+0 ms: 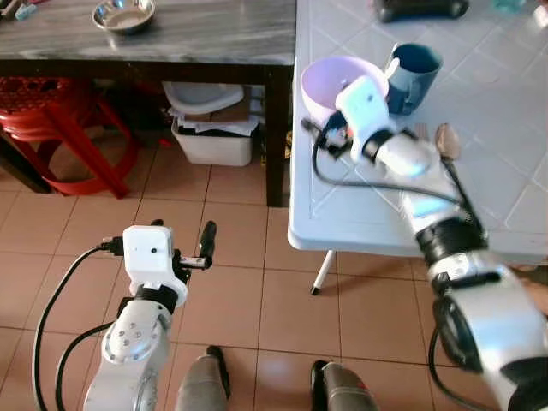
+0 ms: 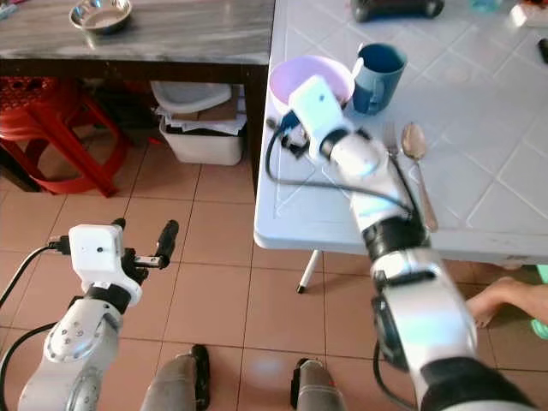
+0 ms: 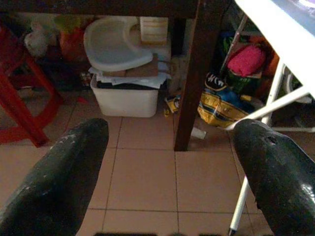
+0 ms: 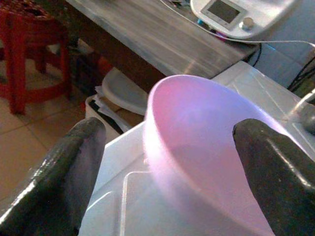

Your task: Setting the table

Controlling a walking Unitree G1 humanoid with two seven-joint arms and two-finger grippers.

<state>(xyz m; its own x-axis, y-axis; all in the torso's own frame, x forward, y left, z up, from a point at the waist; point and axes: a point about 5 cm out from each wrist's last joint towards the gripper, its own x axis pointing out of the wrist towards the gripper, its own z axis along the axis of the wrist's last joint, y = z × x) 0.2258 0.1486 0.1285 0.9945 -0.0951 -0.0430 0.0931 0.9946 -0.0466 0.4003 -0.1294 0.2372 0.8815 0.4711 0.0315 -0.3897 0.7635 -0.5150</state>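
Observation:
A lilac plastic bowl (image 1: 330,81) stands near the left edge of the white table (image 1: 488,205). A blue mug (image 1: 413,75) is right beside it. A spoon (image 2: 416,147) and a fork (image 2: 391,137) lie closer to me on the tabletop. My right gripper (image 4: 170,130) is open and reaches over the table, with one black finger outside the bowl (image 4: 206,162) and the other over its inside. The fingers (image 4: 74,167) stand a little apart from the bowl's wall. My left gripper (image 1: 184,235) hangs open over the tiled floor, holding nothing.
A dark wooden table (image 1: 197,38) with a steel bowl (image 1: 124,14) stands to the left, close against the white table. Under it are a white bin (image 1: 214,141) and a red stool (image 1: 51,111). A person's foot (image 2: 505,300) shows under the white table.

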